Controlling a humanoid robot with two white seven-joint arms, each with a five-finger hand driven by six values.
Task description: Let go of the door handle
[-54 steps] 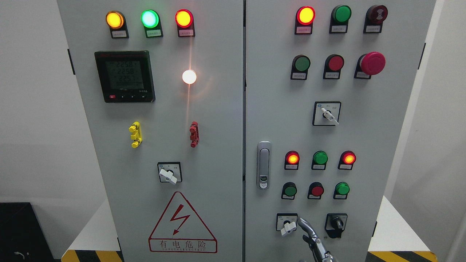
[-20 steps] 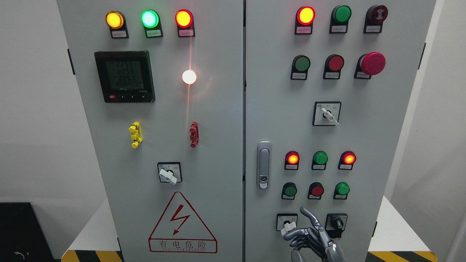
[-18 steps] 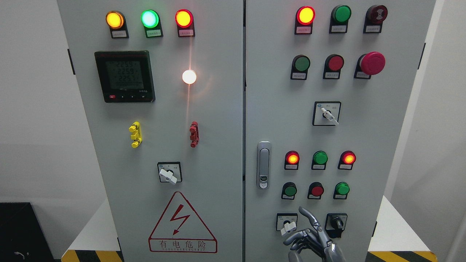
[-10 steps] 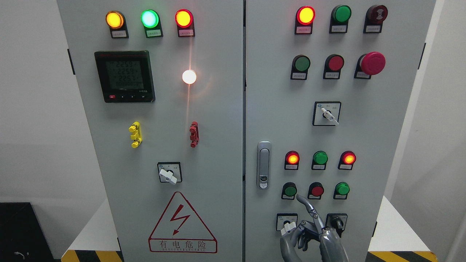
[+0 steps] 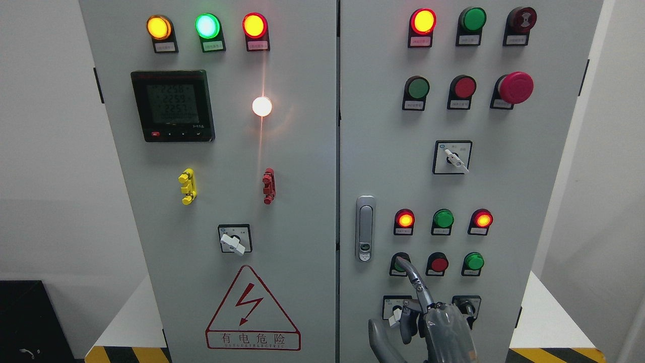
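- Since the earlier frames the right hand (image 5: pixel 428 317) has risen from the bottom edge of the head view: at first only one finger showed beside the lower white selector switch, and now the back of the hand and a thumb are in view as well.
- Its index finger (image 5: pixel 414 277) is stretched up and to the left, its tip lying over the dark green button (image 5: pixel 399 264) at the left end of the lower row of three.
- The other fingers are loosely curled below the index finger and clasp nothing that can be seen; the thumb (image 5: pixel 379 335) sticks out to the left.
- The hand covers part of the lower white selector switch (image 5: pixel 395 308) and the edge of the black rotary switch (image 5: pixel 466 306).
- The door handle (image 5: pixel 365 228), a silver upright latch, sits on the left margin of the right cabinet door (image 5: pixel 504 191), above and to the left of the hand; the hand is clear of it.
- Just right of the handle is a row of three indicator lamps: red lit, green, red lit.
- The left cabinet door (image 5: pixel 302 166) carries a digital meter (image 5: pixel 173 106), a yellow terminal (image 5: pixel 187 186), a red terminal (image 5: pixel 269 186) and a triangular warning sign (image 5: pixel 252 310).
- Both doors look shut.
- The left arm does not show.
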